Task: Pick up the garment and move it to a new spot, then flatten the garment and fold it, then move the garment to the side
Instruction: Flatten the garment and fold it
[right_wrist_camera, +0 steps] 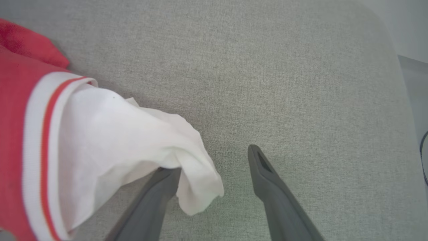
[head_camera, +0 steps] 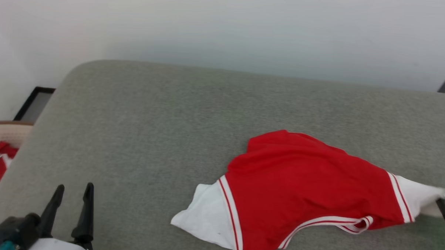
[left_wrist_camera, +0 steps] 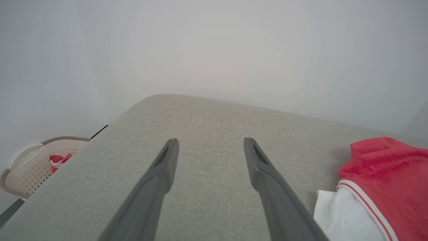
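Jaws: two pairs, spread (hem (right_wrist_camera: 133, 134) drapes one); one garment (head_camera: 305, 187), one basket (left_wrist_camera: 26, 174).

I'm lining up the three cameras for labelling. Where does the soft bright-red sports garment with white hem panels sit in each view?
Head view: the garment lies lower right, one white hem reaching the right edge.
Left wrist view: lower right corner, right of the left gripper.
Right wrist view: left side, white hem covering one fingertip of the right gripper.
Shared landmark: the grey woven cushion under it.
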`<state>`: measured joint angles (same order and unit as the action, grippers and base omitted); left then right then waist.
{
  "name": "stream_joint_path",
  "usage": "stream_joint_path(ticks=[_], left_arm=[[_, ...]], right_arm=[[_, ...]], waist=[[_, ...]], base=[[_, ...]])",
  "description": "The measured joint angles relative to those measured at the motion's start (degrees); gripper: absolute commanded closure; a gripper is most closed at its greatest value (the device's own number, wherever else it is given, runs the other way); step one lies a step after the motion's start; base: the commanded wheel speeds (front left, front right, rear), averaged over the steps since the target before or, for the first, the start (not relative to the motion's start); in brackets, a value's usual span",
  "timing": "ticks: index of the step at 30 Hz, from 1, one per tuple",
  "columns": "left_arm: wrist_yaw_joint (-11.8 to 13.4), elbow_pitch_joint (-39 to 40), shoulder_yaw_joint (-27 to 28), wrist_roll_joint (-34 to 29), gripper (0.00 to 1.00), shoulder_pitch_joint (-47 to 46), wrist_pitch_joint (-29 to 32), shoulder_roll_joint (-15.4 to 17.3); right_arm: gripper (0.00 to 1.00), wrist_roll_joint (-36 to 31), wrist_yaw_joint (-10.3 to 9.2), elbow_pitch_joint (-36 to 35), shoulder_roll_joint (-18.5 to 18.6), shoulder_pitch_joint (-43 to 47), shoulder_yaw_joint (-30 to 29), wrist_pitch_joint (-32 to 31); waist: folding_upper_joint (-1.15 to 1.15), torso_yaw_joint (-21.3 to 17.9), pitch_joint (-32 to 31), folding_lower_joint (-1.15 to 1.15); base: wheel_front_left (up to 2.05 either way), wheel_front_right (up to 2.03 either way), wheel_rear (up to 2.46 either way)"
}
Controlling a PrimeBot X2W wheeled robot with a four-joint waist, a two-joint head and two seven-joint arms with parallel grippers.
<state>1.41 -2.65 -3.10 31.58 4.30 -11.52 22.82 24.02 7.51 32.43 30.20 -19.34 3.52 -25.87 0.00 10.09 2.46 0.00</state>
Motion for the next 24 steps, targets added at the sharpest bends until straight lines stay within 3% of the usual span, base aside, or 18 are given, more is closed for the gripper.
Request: stream_joint_path(ticks=[7, 13, 24], left_arm=[[-0.5, 3.2, -0.1, 0.5, 0.0, -0.7, 3.4, 2.3], [-1.9, 5.5, -1.0, 2.0, 0.0, -1.3, 7.6, 3.8], [-3.0, 7.3, -4.3, 6.8, 0.0, -2.5, 21.2, 6.5]], right_arm=[[0.0, 0.8, 0.0, -6.3, -0.7, 0.1, -0.8, 2.7], [0.0, 1.1, 0.0, -12.5, -4.0, 3.6, -3.2, 4.3], [0.0, -3.3, 0.0, -26.7, -13.8, 11.9, -10.2, 8.1]], waist=[[0.0, -3.3, 0.4, 0.0], [0.0, -6.2, 0.8, 0.0], [0.0, -10.7, 2.3, 0.0]], base=[[0.0, 0.0, 0.0], [0.0, 0.0, 0.0], [0.0, 0.0, 0.0]])
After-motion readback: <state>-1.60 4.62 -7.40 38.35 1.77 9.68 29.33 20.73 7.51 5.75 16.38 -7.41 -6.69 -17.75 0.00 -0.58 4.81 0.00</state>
